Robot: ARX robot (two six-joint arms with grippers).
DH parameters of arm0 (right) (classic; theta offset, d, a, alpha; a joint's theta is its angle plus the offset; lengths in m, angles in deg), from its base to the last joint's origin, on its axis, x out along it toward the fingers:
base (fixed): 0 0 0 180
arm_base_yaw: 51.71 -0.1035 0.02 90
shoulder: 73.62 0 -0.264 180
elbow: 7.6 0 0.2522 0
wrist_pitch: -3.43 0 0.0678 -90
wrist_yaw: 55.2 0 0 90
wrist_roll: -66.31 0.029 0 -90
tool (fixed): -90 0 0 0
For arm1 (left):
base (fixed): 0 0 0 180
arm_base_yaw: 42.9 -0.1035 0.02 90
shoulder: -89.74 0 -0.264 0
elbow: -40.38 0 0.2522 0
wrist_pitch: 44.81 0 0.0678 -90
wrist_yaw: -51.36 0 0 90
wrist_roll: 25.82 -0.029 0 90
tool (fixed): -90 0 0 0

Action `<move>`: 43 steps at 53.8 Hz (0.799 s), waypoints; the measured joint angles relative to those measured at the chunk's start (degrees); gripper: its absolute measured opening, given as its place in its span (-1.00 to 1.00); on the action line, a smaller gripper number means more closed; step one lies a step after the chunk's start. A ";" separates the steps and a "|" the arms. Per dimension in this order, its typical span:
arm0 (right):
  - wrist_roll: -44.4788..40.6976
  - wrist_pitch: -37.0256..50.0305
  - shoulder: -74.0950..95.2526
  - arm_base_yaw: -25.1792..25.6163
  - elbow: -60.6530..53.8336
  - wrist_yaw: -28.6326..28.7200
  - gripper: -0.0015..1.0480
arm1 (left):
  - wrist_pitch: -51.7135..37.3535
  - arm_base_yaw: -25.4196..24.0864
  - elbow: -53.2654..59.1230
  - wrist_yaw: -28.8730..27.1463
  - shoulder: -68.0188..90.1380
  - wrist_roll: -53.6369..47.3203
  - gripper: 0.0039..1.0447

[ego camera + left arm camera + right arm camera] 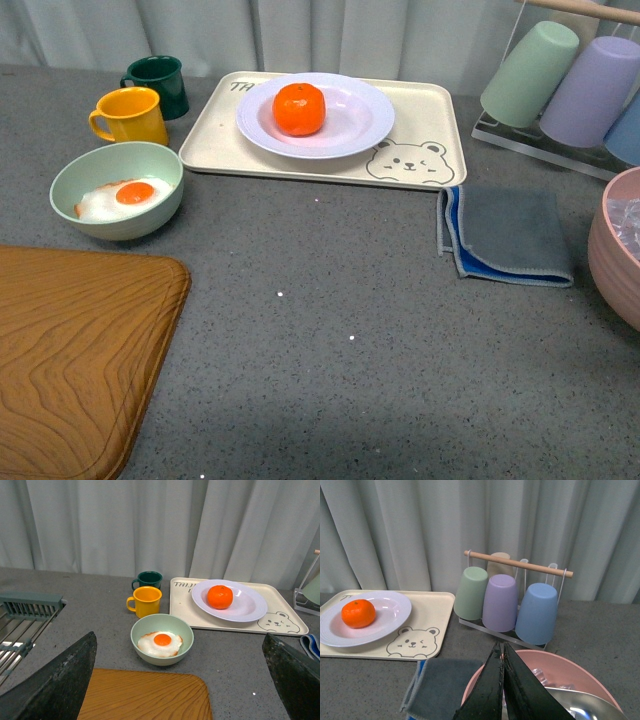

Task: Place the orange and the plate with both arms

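Observation:
The orange point(299, 108) point(220, 596) point(358, 613) rests in the white plate point(355, 125) point(250, 606) point(390, 617), which sits on the cream bear tray point(420, 135) at the back of the table. Neither arm shows in the front view. My left gripper point(180, 680) is open, its dark fingers point(65, 680) spread wide over the wooden board's corner, well short of the plate. My right gripper point(500, 652) is shut with nothing between its fingers, hovering over the pink bowl's rim, far to the right of the tray.
A pale green bowl point(117, 190) with a fried egg, a yellow mug point(132, 115) and a dark green mug point(160, 83) stand left of the tray. A wooden board point(70, 350) lies front left. A grey cloth point(510, 235), pink bowl point(620, 250) and cup rack point(570, 80) are right.

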 joint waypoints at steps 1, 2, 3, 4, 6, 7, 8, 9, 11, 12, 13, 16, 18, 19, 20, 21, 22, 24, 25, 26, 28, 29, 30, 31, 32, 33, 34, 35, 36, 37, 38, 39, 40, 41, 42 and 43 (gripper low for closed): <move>0.00 -0.24 -0.42 0.00 -0.17 0.00 -0.98 | 0.00 0.00 0.00 0.00 0.00 -0.02 0.88; 0.00 -0.74 -1.29 0.00 -0.50 0.00 -0.98 | 0.00 0.00 0.00 0.00 0.00 0.00 0.88; 0.00 -1.29 -2.16 0.00 -0.81 0.00 -0.98 | 0.00 0.00 0.00 0.00 0.00 0.00 0.88; 0.02 -1.57 -2.60 0.00 -0.96 0.00 -0.98 | 0.00 0.00 0.00 0.00 0.00 0.00 0.88; 0.00 -2.67 -4.37 0.02 -1.51 0.00 -0.98 | 0.00 0.00 0.00 0.00 0.00 0.00 0.88; 0.00 -2.93 -4.79 0.02 -1.62 0.00 -0.98 | 0.00 0.00 0.00 0.00 0.00 0.00 0.88; 0.00 -3.52 -5.62 0.02 -1.84 0.00 -0.98 | 0.00 0.00 0.00 0.00 0.00 0.00 0.88; 0.00 -4.15 -6.54 0.02 -2.03 0.00 -0.98 | 0.00 0.00 0.00 -0.02 0.00 0.00 0.88; 0.00 -5.14 -7.87 0.00 -2.36 0.09 -0.98 | 0.00 0.00 0.00 -0.02 0.00 0.00 0.88; 0.00 -5.84 -8.79 0.00 -2.60 0.17 -0.98 | 0.00 0.00 0.00 -0.02 0.00 -0.02 0.88; 0.00 -6.19 -9.22 0.00 -2.71 0.20 -0.98 | 0.00 -0.02 0.00 -0.02 0.00 0.00 0.88; 0.00 -7.98 -11.52 0.02 -3.28 0.17 -0.98 | 0.00 -0.02 0.00 0.00 0.00 0.00 0.88; 0.00 -9.44 -13.38 0.02 -3.74 0.15 -0.98 | 0.00 -0.02 0.00 0.00 0.00 -0.02 0.88; 0.00 -9.79 -13.84 0.02 -3.85 0.15 -0.98 | 0.00 0.00 0.00 0.00 0.00 -0.02 0.88; 0.00 -10.51 -14.80 0.02 -4.04 0.15 -0.98 | 0.00 0.00 0.00 0.00 0.00 0.00 0.88; 0.00 -11.26 -15.76 0.02 -4.22 0.15 -0.98 | 0.00 0.00 0.00 0.00 0.00 0.00 0.88; 0.02 -12.02 -16.70 0.02 -4.42 0.15 -0.98 | 0.00 -0.02 0.00 0.00 0.00 0.00 0.88; 0.02 -13.53 -18.51 0.02 -4.72 0.15 -0.98 | 0.00 0.00 0.00 0.00 0.00 -0.02 0.88; 0.00 -14.34 -19.45 0.02 -4.87 0.17 -0.98 | 0.00 0.00 0.00 0.00 0.00 0.00 0.88; 0.02 -15.13 -20.37 0.02 -4.98 0.17 -0.98 | 0.00 0.00 0.00 0.00 0.00 -0.02 0.88; 0.02 -16.68 -22.14 0.02 -5.22 0.17 -0.98 | 0.00 0.00 0.00 0.00 0.00 0.00 0.88; 0.02 -17.79 -23.45 0.02 -5.38 0.17 -0.98 | 0.00 0.00 0.00 -0.02 0.00 0.00 0.88; 0.02 -18.53 -24.35 0.02 -5.46 0.17 -0.98 | 0.00 -0.02 0.00 0.00 0.00 -0.02 0.88; 0.00 -19.28 -25.20 0.02 -5.53 0.17 -0.98 | 0.00 0.00 0.00 0.00 0.00 -0.02 0.88; 0.00 -20.04 -26.12 0.02 -5.62 0.17 -0.98 | 0.00 0.00 0.00 0.00 0.00 0.00 0.88; 0.00 -20.74 -26.93 0.02 -5.68 0.20 -0.98 | 0.00 -0.02 0.00 -0.02 0.00 0.00 0.88; 0.00 -21.07 -27.30 0.02 -5.70 0.17 -0.98 | 0.00 0.00 0.00 0.00 0.00 0.00 0.88; 0.00 -21.75 -28.09 0.02 -5.73 0.17 -0.98 | 0.00 0.00 0.00 0.00 0.00 0.00 0.88; 0.02 -22.43 -28.85 0.02 -5.73 0.17 -0.98 | 0.00 0.00 0.00 0.00 0.00 0.00 0.88; 0.02 -22.75 -29.22 0.02 -5.73 0.17 -0.98 | 0.00 -0.02 0.00 0.00 0.00 0.00 0.88; 0.00 -23.47 -29.99 0.02 -5.75 0.17 -0.98 | 0.00 -0.02 0.00 0.00 0.00 0.00 0.88; 0.00 -24.17 -30.75 0.02 -5.81 0.17 -0.98 | 0.00 0.00 0.00 0.00 0.00 0.00 0.88; 0.00 -24.90 -31.54 0.02 -5.86 0.17 -0.98 | 0.00 0.00 0.00 0.00 0.00 0.00 0.88; 0.02 -25.59 -32.33 0.02 -5.95 0.17 -0.98 | 0.00 0.00 0.00 0.00 0.00 0.00 0.88; 0.00 -26.56 -33.33 0.02 -5.95 0.17 -0.98 | 0.00 0.00 0.00 0.00 0.00 -0.02 0.88; 0.00 -27.15 -34.05 0.02 -5.95 0.17 -0.98 | 0.00 0.00 0.00 0.00 0.00 0.00 0.88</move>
